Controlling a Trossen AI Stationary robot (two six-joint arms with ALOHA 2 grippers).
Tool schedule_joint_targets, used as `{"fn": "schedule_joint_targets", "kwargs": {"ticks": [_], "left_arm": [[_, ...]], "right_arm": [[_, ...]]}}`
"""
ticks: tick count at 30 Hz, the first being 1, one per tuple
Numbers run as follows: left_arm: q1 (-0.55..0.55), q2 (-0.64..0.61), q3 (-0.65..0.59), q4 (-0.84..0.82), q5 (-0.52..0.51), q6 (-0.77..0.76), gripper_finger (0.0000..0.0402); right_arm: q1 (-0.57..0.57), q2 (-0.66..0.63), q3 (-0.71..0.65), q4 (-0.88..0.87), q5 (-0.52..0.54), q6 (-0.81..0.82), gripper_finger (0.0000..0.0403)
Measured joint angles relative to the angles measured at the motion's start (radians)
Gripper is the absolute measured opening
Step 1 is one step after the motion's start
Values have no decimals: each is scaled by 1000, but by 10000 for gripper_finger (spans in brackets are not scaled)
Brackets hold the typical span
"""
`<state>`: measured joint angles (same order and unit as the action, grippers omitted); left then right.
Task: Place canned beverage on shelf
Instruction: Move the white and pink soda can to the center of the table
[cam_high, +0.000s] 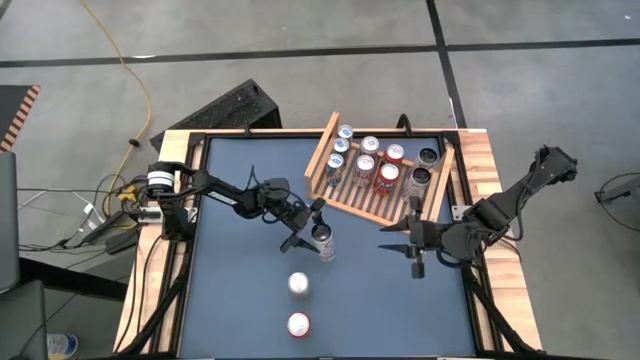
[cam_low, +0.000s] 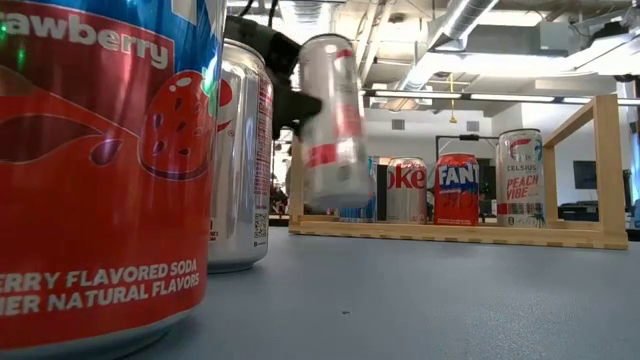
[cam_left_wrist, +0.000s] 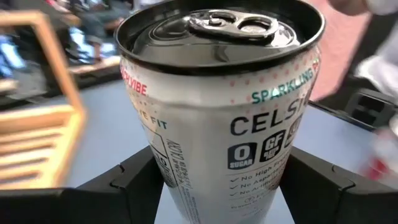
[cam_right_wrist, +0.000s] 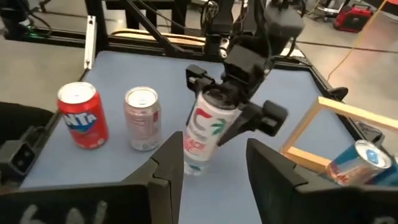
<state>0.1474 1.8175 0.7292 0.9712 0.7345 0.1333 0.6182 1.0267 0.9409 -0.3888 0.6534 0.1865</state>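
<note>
The dark blue desk (cam_high: 240, 300) carries the light wooden slatted shelf (cam_high: 345, 195) at its far side, holding several cans. The left claw (cam_high: 318, 236) clamps a tilted white Celsius can (cam_high: 324, 243) mid-desk, near the shelf. The right claw (cam_high: 412, 245) hangs empty, fingers partly apart, just beside the shelf.
</note>
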Motion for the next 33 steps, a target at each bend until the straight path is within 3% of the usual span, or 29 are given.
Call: {"fn": "schedule_joint_targets", "kwargs": {"ticks": [5,10,17,33], "left_arm": [[1,0,55,-123,-104,31,295],[-4,0,143,-346,-100,140,328],[-21,-6,215,-539,-103,223,325],[44,-11,240,-662,-96,239,325]], "right_arm": [[1,1,-42,88,-1,38,156],[2,23,-45,82,-2,77,174],[3,42,-45,83,-31,79,198],[4,41,-45,76,-54,157,226]]}}
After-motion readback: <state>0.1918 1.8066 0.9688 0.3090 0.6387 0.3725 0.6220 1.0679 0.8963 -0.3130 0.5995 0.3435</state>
